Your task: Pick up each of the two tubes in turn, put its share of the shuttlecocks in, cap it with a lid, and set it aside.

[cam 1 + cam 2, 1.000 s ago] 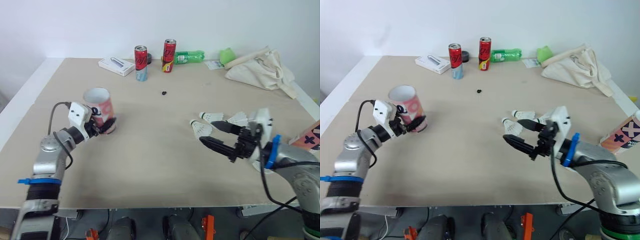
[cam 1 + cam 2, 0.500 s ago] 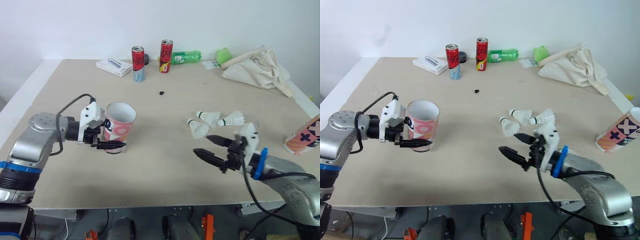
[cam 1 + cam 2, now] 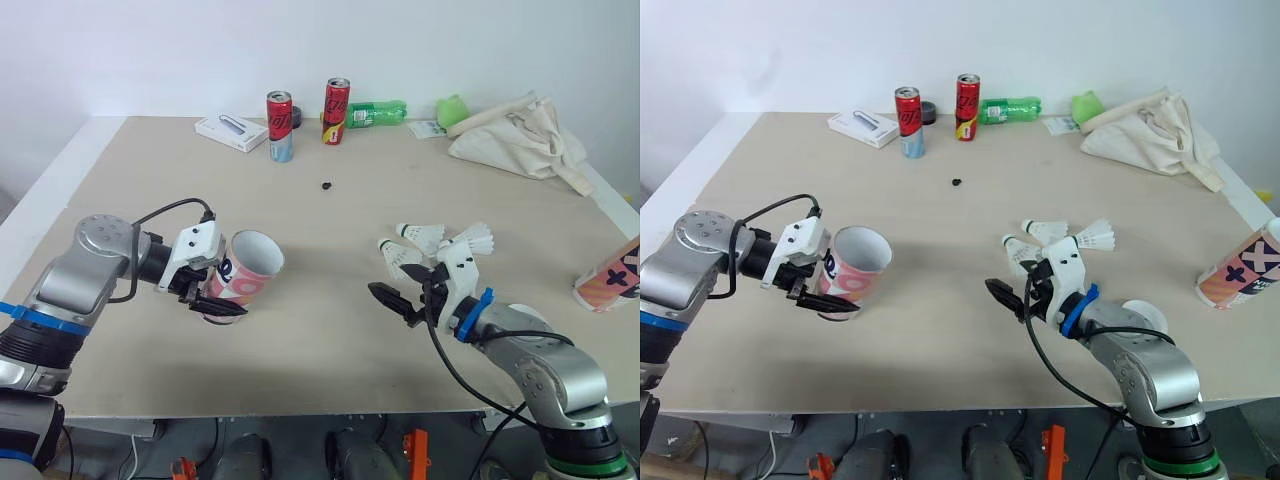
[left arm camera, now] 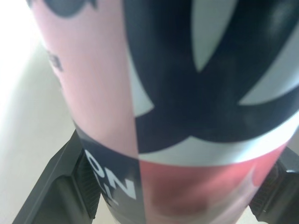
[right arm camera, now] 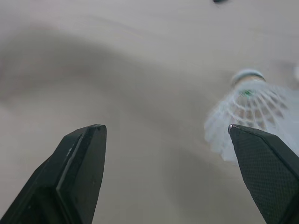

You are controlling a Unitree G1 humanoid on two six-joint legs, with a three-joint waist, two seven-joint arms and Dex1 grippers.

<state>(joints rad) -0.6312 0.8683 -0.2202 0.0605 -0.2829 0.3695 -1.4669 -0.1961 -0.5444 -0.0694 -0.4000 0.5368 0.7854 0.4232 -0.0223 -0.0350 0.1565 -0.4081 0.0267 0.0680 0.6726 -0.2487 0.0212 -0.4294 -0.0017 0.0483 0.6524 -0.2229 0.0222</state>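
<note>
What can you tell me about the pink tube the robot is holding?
The tube is pink with dark blue and white shapes and letters, white inside, and looks like cardboard. Its top is open, no lid. It leans over, mouth tipped toward the robot's right. The left gripper is clamped on its lower part, one black finger on each side. I can't tell if its bottom touches the table.

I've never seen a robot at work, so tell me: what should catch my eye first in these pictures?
First, the pink, white and dark patterned tube, tilted with its mouth open, clamped in the left gripper on the left of the tan table. On the right, the right gripper stands open beside three white feathered shuttlecocks lying on it.
</note>
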